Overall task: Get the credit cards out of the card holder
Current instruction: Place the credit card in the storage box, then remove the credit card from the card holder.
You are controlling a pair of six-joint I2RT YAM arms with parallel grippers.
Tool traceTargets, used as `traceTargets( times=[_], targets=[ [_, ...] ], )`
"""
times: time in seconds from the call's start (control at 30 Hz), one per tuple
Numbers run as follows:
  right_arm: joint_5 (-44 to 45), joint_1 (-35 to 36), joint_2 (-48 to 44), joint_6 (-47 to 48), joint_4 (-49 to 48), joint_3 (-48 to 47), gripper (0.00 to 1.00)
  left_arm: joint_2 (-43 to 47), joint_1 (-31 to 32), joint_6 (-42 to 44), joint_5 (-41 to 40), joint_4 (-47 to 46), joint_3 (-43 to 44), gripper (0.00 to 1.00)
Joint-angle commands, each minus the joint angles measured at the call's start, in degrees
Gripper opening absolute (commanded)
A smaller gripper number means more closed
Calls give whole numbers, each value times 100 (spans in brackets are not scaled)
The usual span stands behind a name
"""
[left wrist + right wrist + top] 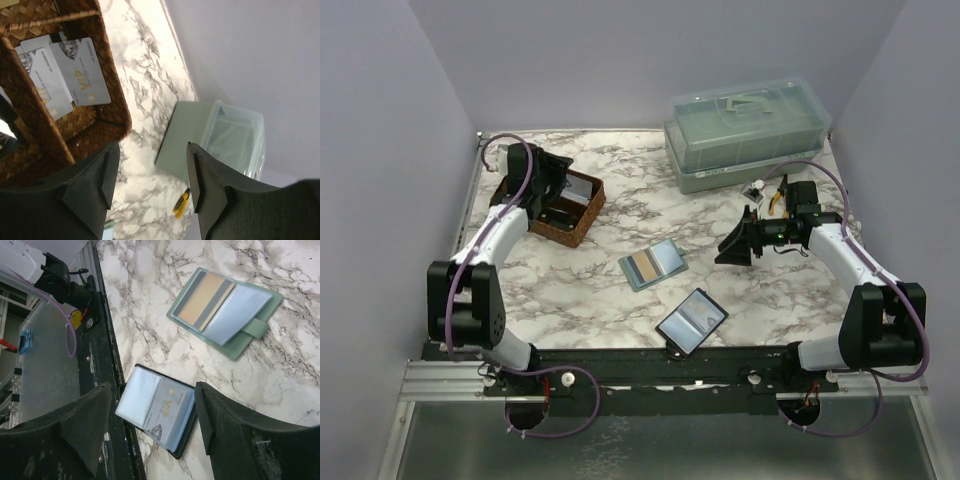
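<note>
The black card holder (692,320) lies open at the table's near edge, grey-blue inside up. In the right wrist view the card holder (226,432) holds a pale VIP credit card (172,407) in its clear sleeves. My right gripper (728,250) is open and empty, above and to the right of the holder; its jaws (154,421) frame the holder from above. More pale grey VIP cards (82,70) lie overlapping in the brown wicker tray (532,222). My left gripper (557,190) hovers over that tray, open and empty (150,185).
A green wallet (652,263) lies open mid-table, also in the right wrist view (252,330). A lidded clear plastic box (745,130) stands at the back right. A small yellow object (776,196) lies in front of it. The black frame rail (107,365) runs beside the holder.
</note>
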State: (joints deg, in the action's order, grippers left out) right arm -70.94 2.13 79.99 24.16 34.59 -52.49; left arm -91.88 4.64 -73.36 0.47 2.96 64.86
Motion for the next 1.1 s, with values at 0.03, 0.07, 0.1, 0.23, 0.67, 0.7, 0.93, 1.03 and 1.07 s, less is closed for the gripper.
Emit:
traceTargets(
  times=[0.03,0.07,0.1,0.23,0.67,0.7,0.93,1.03,1.07],
  targets=[
    [-183,-32,-28,328,297,-68,73,1294,27,1264,899,-416,-933,64],
    [-244,-37,-47,432,366,-86,73,1537,28,1392,1231,-665,-1185,66],
    [-302,-24,-67,541,446,-95,73,1761,30,1466,1607,-889,-1481,69],
    [-372,-22,-234,962,601,-67,73,2526,296,1636,2747,-1519,-2402,72],
    [-946,-24,-628,3693,1348,591,74,3987,3152,1826,1923,-1511,-4113,73],
    [-900,-20,-579,3730,1367,586,74,3933,3315,1822,1832,-1537,-4169,73],
    [-428,-25,-326,3936,1464,537,73,2623,4724,2453,900,-1746,-3717,73],
    [-256,-20,-337,3809,1351,561,73,1827,5241,2980,602,-1738,-3280,73],
    [-220,-24,-312,3808,1385,545,73,1613,5328,3171,563,-1744,-3146,72]
  ],
)
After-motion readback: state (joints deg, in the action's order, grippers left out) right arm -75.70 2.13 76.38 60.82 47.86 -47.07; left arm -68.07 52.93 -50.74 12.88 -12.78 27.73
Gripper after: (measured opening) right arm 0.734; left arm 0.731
